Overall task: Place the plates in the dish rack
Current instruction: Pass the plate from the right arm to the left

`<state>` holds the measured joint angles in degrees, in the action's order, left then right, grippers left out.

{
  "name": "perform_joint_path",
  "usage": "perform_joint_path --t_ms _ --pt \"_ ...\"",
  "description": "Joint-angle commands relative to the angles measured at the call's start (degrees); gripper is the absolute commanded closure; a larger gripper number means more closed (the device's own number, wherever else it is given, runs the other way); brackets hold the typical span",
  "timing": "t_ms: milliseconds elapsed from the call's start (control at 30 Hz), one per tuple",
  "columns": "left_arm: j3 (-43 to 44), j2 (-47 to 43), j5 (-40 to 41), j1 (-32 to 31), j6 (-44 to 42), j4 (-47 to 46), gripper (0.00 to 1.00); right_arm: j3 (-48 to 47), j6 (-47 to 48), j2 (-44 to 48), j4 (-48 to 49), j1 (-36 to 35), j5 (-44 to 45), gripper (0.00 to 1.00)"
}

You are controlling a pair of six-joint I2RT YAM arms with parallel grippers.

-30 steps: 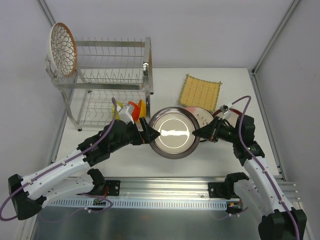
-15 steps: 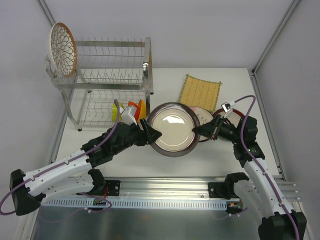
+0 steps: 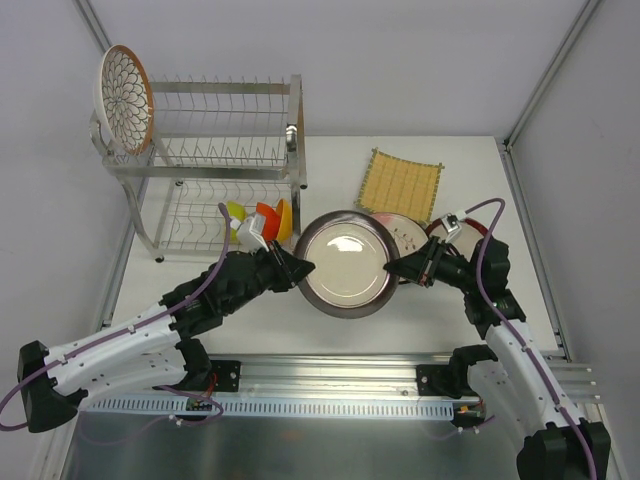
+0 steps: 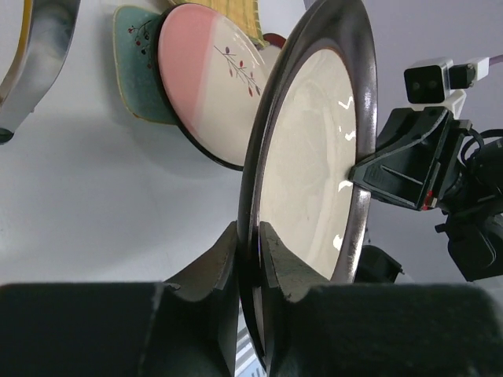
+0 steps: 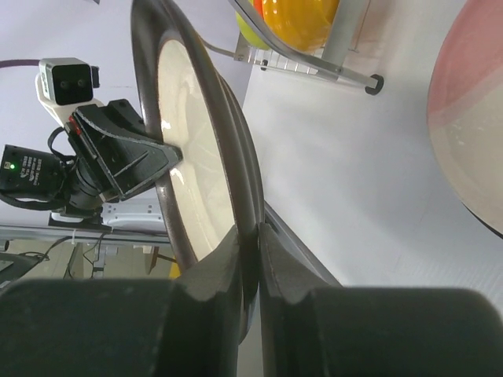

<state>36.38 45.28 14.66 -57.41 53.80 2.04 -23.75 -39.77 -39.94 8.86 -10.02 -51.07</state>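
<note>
Nearest the bases, both arms reached inward to the dark-rimmed cream plate [image 3: 346,262], which hung between them over the middle of the table [image 3: 330,330]. The left gripper [image 3: 297,268] was pinched shut on its left rim, and the right gripper [image 3: 392,266] was clamped on the opposite rim. Both wrist views showed the edge seated deep between the fingers.

This looked like a hand-over to the left arm, since the rack stood on that side. To do it well, the right jaws should let go only once the left pinch is sure. A heavy plate gripped at one edge will want to swing, so it should be carried slowly and turned on edge before it meets the prongs.

Just behind the held plate lay the pink-and-white plate [image 3: 405,232], partly under its far rim (how much gap separated them I could not tell). Beside it were a red-rimmed plate [image 3: 470,228] and, in the left wrist view, a pale teal dish [image 4: 134,78]. The yellow woven square [image 3: 401,186] lay further back.

Directly on the left arm's path sat the small bowls [image 3: 262,218] at the near right corner of the lower tier — the likeliest thing to be clipped.

Farthest off stood the dish rack [image 3: 200,150], with the petal-pattern plate [image 3: 125,98] upright at its upper left end and the other slots open.
</note>
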Motion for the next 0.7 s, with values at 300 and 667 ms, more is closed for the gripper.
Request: perform_joint_path --t_ms 300,667 --pt "1.5 -1.8 1.1 -1.4 -6.8 -4.3 1.0 -3.6 7.7 3.5 -8.2 -0.6 1.7 0.56" --pt "4.8 -6.4 -1.6 -1.4 -20.5 -4.2 1.0 -7.4 20.7 6.6 -24.8 -0.5 10.4 0.01"
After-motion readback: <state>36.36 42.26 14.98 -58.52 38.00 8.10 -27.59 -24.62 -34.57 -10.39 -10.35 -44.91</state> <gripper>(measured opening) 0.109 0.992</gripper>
